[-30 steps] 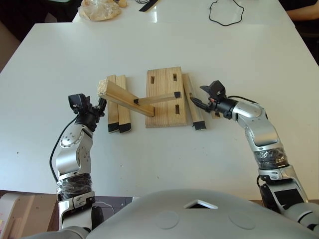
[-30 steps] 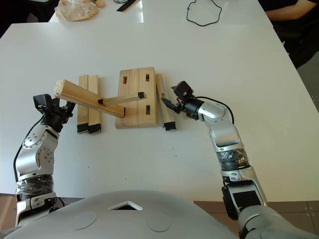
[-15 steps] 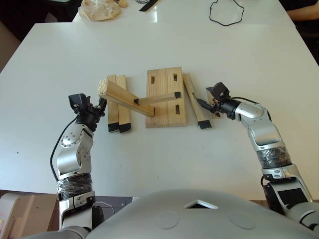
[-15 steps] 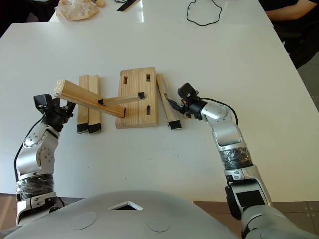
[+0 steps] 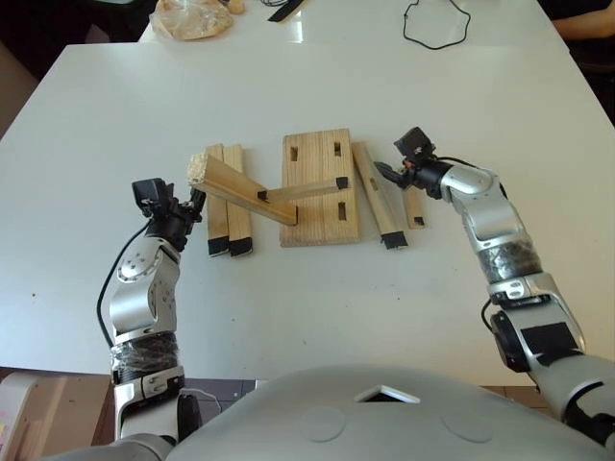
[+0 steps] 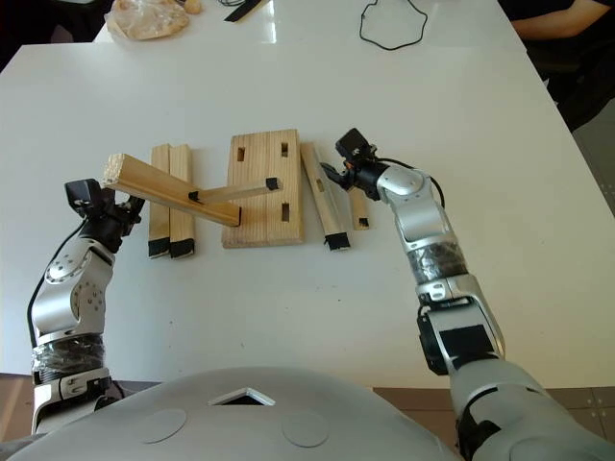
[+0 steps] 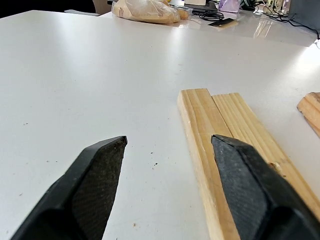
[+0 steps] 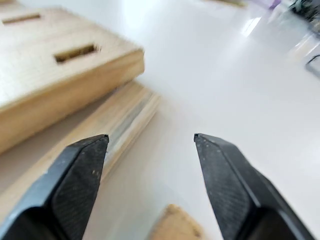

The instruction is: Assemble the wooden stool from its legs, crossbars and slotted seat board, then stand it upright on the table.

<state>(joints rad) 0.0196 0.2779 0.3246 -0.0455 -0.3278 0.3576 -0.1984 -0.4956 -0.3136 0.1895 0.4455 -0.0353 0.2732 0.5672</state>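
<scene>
While the board (image 5: pixel 317 219) lies flat on the tabletop (image 5: pixel 135 106), slots up, a leg (image 5: pixel 235 185) with a crossbar (image 5: pixel 306 190) joined to it stands in its near left slot: assembly is judged early. Right pincer (image 5: pixel 387 173) hovers open at the far part of the loose leg (image 5: pixel 379 206) just right of the board; the next move calls for closing on it. Left pincer (image 7: pixel 169 141) stands open near two left legs (image 5: pixel 229 206). No writing is legible.

A white desk (image 5: pixel 115 115) spans the frame. At the upper left lies a crumpled clear plastic bag (image 5: pixel 192 17); a thin black cable (image 5: pixel 432 46) loops at the upper right.
</scene>
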